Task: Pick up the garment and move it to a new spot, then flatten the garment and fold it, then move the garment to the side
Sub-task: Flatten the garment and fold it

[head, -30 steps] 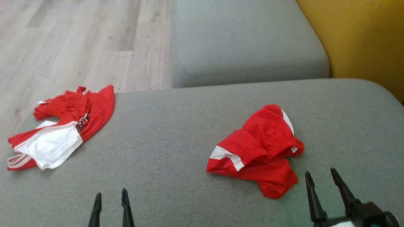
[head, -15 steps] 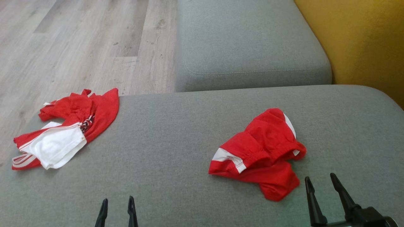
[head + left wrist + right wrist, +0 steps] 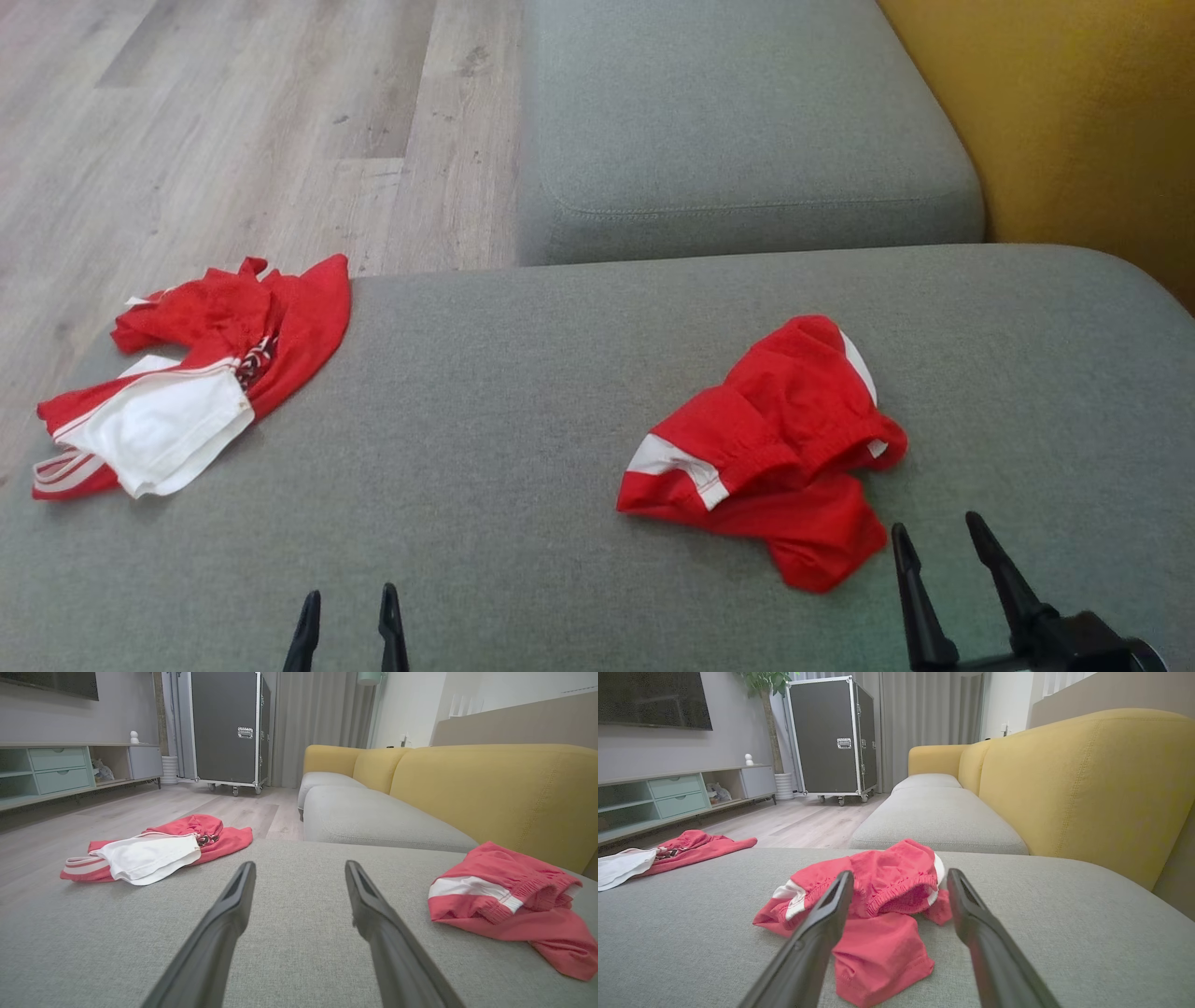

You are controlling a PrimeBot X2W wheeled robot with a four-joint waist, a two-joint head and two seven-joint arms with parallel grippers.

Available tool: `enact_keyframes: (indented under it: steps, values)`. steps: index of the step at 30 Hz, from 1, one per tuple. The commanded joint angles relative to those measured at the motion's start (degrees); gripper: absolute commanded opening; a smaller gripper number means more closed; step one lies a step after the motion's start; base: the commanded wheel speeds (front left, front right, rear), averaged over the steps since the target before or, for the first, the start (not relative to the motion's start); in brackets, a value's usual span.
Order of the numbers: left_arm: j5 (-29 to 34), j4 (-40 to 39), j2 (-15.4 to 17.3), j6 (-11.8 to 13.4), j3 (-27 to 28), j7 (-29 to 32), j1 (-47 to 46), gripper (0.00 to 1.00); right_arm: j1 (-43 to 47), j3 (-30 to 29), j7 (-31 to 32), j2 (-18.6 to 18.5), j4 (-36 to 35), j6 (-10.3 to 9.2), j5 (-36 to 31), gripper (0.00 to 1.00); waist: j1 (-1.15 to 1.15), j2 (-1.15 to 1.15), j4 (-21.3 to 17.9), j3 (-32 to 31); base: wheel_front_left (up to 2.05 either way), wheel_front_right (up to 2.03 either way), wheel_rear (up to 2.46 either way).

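Lying crumpled on a grey cushion (image 3: 523,392), the red, white-trimmed garment (image 3: 775,439) bares its gathered waistband, left claw (image 3: 350,595) and right claw (image 3: 935,522) both spread.

The shorts (image 3: 775,439) right of the cushion's middle are bright red with a white side panel. The second garment (image 3: 187,392), at the cushion's left edge, is red with a large white patch and red-and-white stripes along one end. The cushion (image 3: 485,448) is plain grey, the sofa back (image 3: 1074,112) mustard yellow and the floor (image 3: 233,121) pale wood-grain. The left gripper (image 3: 349,592) and right gripper (image 3: 935,522) have black fingers (image 3: 919,597).
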Motion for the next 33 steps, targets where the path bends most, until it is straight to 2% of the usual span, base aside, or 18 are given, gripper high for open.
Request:
enact_keyframes:
  steps: [1, 8, 18, 21, 25, 28, 33]
  values:
    - [-0.05, -1.54, -0.33, 0.2, 1.36, -0.54, -2.6, 1.0, -2.58, 1.43, -0.37, -0.39, -2.16, -0.04, -0.08, 1.0, 0.0, 0.0, 0.0, 0.03, 0.0, 0.0, 0.0]
    - [-2.37, -1.03, -0.33, -0.18, -1.1, -0.54, -4.1, 1.0, -2.54, 1.0, -0.37, -0.39, -2.12, -0.04, 0.65, 1.0, 0.0, 0.0, -1.7, 1.18, 0.0, 0.0, 0.0]
    - [-5.02, 0.58, -0.33, -3.09, -11.35, -0.54, -15.13, 1.0, -5.54, 0.24, -0.37, -0.39, -3.14, -0.04, 0.05, 1.0, 0.0, 0.0, -11.63, 7.49, 0.0, 0.0, 0.0]
    - [-4.12, 4.41, -0.33, -3.46, -15.0, -0.54, -20.08, 1.0, -6.59, 0.52, -0.37, -0.39, -3.55, -0.04, -0.43, 1.0, 0.0, 0.0, -15.01, 9.57, 0.0, 0.0, 0.0]
    - [-2.24, 12.76, -0.33, -2.62, -19.6, -0.54, -26.07, 1.0, -7.49, 1.06, -0.37, -0.39, -3.59, -0.04, -0.56, 1.0, 0.0, 0.0, -19.08, 12.05, 0.0, 0.0, 0.0]
    - [-3.16, 18.91, -0.33, -3.05, -22.52, -0.55, -30.24, 1.0, -8.57, 1.19, -0.37, -0.39, -3.68, -0.04, -0.43, 1.0, 0.0, 0.0, -21.42, 13.97, 0.0, 0.0, 0.0]
    - [-3.25, 27.67, -0.33, -1.43, -23.98, -0.55, -36.88, 1.0, -10.39, 1.25, -0.37, -0.39, -3.9, -0.04, -0.31, 1.0, 0.0, 0.0, -23.97, 17.17, 0.0, 0.0, 0.0]
